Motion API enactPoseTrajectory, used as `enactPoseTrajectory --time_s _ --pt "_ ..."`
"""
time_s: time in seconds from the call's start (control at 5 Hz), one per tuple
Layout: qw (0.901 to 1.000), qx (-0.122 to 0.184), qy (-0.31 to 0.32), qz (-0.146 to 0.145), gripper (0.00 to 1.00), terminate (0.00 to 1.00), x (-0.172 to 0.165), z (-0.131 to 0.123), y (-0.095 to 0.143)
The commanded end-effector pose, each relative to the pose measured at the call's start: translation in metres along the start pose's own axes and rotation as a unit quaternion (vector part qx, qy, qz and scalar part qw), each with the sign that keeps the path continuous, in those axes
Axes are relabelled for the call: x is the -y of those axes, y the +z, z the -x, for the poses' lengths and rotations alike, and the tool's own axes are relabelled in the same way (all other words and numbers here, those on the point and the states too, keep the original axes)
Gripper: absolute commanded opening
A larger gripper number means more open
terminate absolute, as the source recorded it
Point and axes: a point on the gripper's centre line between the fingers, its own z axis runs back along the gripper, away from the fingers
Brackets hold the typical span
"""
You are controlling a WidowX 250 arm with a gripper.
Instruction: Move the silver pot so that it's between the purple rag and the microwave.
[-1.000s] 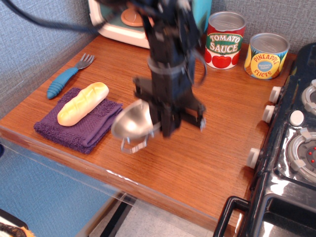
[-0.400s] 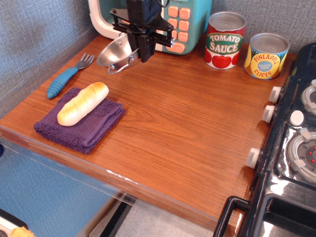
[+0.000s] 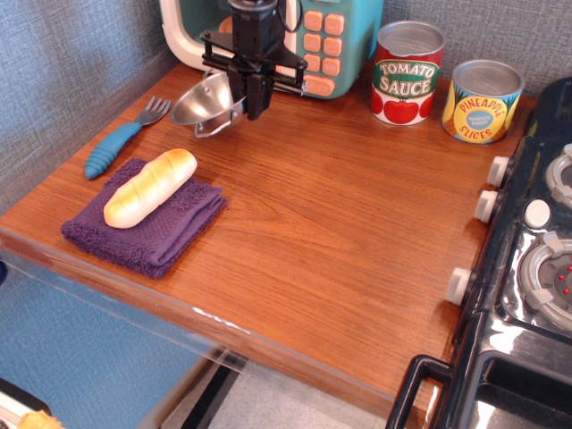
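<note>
The silver pot (image 3: 201, 103) hangs tilted in my gripper (image 3: 248, 96), which is shut on its right rim. It is just above the wood table, in front of the teal microwave (image 3: 322, 40) and behind the purple rag (image 3: 147, 223). A toy bread loaf (image 3: 150, 186) lies on the rag. The pot's wire handle (image 3: 214, 128) hangs toward the front.
A blue fork (image 3: 125, 138) lies left of the pot. A tomato sauce can (image 3: 407, 71) and a pineapple can (image 3: 483, 100) stand at the back right. A black stove (image 3: 527, 268) with white knobs fills the right edge. The table front edge (image 3: 223, 326) drops off.
My gripper carried the pot from the table's middle, by the rag's right corner, back and left to the spot before the microwave.
</note>
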Motion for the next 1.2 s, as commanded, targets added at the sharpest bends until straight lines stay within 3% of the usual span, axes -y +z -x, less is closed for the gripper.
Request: enactPoseTrajectory --time_s 0.0,0.2,0.4,0.6,1.0 --pt "0.9994 0.01 0.017 -0.028 0.0 0.0 -0.012 -0.01 0.009" --pt "0.9994 -0.006 0.014 -0.033 1.0 0.0 -0.01 -0.007 0.007" --pt "0.9996 0.007 0.01 -0.024 1.0 0.0 -0.009 -0.004 0.017" --pt "0.9993 0.03 0.013 0.015 1.0 0.0 -0.011 0.0 0.036" --pt "0.9976 0.056 0.014 0.039 1.0 0.0 -0.024 0.036 0.052"
